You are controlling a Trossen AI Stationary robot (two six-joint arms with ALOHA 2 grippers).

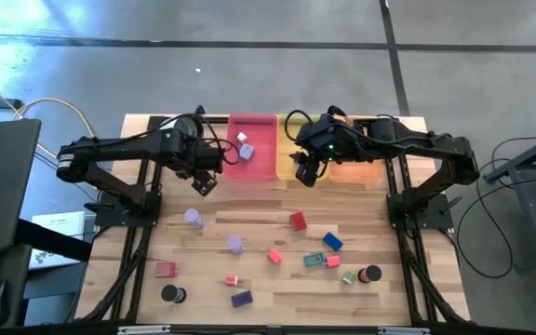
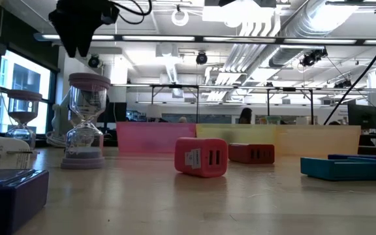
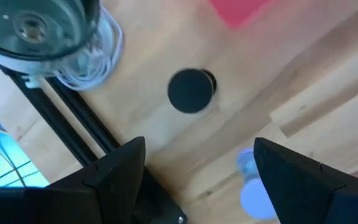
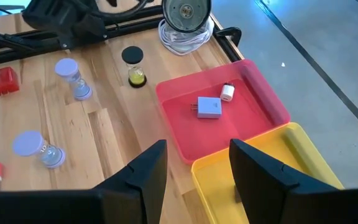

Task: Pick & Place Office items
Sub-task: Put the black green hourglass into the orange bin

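**Small, light pieces: pinch across flat sides**

Three trays (image 1: 251, 172) sit at twelve o'clock. Four hourglasses (image 1: 194, 219), likely fragile, want a waist grip; about ten blocks (image 1: 297, 221) lie across the surface (image 1: 277, 302). Left fingers (image 3: 114, 171) spread, empty; right fingers (image 4: 145, 171) parted, empty.

Left arm reaches in from left, elbow bent, wrist angled down. Left gripper (image 1: 205, 183) hovers above surface, fingers (image 3: 120, 171) spread wide, nothing between. Right arm extends from right toward centre; right gripper (image 1: 307, 171) aloft, fingers (image 4: 143, 174) part-open, empty.
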